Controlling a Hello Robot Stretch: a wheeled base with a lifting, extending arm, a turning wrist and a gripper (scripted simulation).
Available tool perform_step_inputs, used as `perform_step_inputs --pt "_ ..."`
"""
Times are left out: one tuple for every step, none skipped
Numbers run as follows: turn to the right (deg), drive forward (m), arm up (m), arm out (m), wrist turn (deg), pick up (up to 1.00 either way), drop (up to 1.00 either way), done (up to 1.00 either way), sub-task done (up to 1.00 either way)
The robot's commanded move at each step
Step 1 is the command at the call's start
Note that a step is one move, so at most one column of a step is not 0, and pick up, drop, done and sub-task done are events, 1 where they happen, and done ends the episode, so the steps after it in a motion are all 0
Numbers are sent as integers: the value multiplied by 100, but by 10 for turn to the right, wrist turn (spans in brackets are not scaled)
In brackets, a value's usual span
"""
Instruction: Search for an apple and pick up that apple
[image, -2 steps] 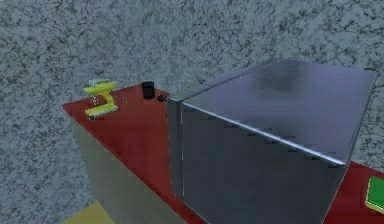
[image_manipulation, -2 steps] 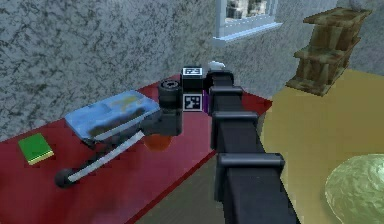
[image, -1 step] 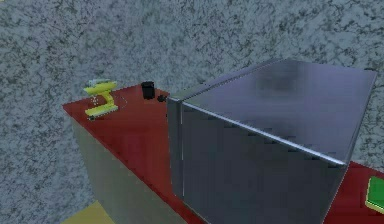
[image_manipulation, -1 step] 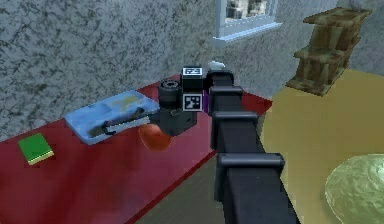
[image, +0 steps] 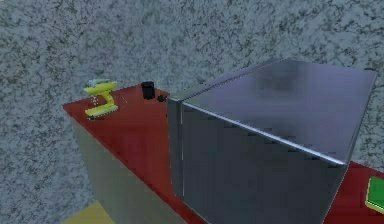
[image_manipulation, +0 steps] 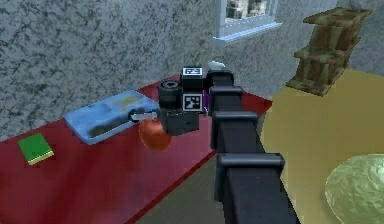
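while the arm (image_manipulation: 240, 140) stretches out over the red table (image_manipulation: 90, 190), a round red-orange apple (image_manipulation: 155, 136) shows right at the far end of the gripper (image_manipulation: 150, 119), just to the right of a blue tray (image_manipulation: 100, 120) and well apart from a green book (image_manipulation: 37, 150) at the near left. if the jaws are apart or together i cannot tell, and because the apple has the tabletop under or behind it, i also cannot tell whether the gripper holds it

in the forward view a big grey metal box (image: 270, 130) stands on the same red table, with a yellow object (image: 100, 98) and a small black cup (image: 148, 91) at the far left corner

i judge the apple to be firm, smooth and a little slippery, of moderate weight, and it can roll away if it is pushed from one side. the best hold is across its widest middle, one finger on each opposite side, not near the top or bottom where the skin curves away and the fingers may slide off
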Motion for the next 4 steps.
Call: perform_step_inputs --pt "0 0 -10 0 0 0 0 0 0" --pt "0 0 0 0 0 100 0 0 0" --pt "0 0 10 0 0 0 0 0 0" --pt "0 0 0 0 0 0 0 100 0"
